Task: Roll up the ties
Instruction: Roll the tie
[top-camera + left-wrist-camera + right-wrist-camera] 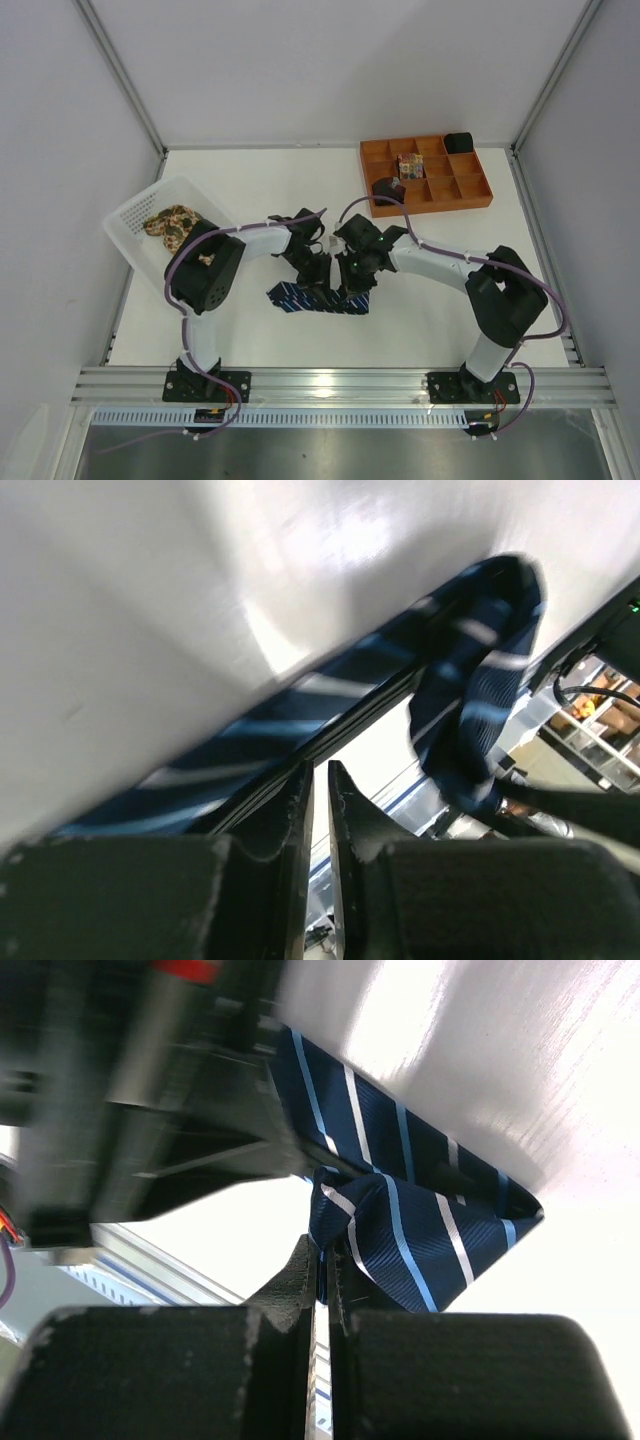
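Note:
The navy tie (305,298) with pale-blue stripes lies on the white table in front of both arms, partly folded over at its right end. My right gripper (352,282) is shut on that folded end; in the right wrist view the striped cloth (420,1230) is pinched between the fingertips (305,1265). My left gripper (318,268) is beside it, above the tie's middle. In the left wrist view its fingers (298,795) are nearly together with a thin slit and nothing between them, and the tie (300,705) runs just past their tips. The tan floral tie (172,225) lies bunched in the white basket.
The white perforated basket (135,215) stands at the left edge. The orange compartment tray (478,190) stands at the back right, holding a colourful roll (408,165), a dark roll (387,187) and a black roll (458,141). Walls enclose the table.

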Robot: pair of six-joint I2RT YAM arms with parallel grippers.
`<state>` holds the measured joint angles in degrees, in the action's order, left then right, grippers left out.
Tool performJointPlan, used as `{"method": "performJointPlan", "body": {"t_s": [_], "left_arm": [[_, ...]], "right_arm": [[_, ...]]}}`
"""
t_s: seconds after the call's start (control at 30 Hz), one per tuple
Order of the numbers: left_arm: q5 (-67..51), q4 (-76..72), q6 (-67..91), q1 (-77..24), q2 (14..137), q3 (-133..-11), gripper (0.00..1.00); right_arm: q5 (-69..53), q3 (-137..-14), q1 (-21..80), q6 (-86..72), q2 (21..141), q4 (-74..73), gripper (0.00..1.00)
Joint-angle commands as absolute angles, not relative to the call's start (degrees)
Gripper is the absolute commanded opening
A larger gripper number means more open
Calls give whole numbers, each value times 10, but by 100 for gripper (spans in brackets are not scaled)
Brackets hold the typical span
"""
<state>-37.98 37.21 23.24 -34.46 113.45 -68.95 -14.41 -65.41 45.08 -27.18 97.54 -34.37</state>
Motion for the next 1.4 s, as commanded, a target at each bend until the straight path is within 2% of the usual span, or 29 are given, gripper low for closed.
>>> {"method": "performJointPlan", "body": {"t_s": [0.0,0.23,0.63,1.07,1.37], "left_arm": [[-355,378,208,-323,1096,-670,15],[-358,358,202,-316,1122,-638,14],[-369,336,214,-315,1111,-612,13],[-374,343,209,-306,1107,-619,14],[-387,367,199,-299,1081,-645,14]], "right_arm": [[-141,-683,448,-261,990,-340,0],[-148,-701,456,-259,1021,-344,0],[-173,-716,462,-265,1080,-345,9],[-214,-708,457,-251,1045,-341,44],[-271,-667,414,-276,999,-310,45]]}}
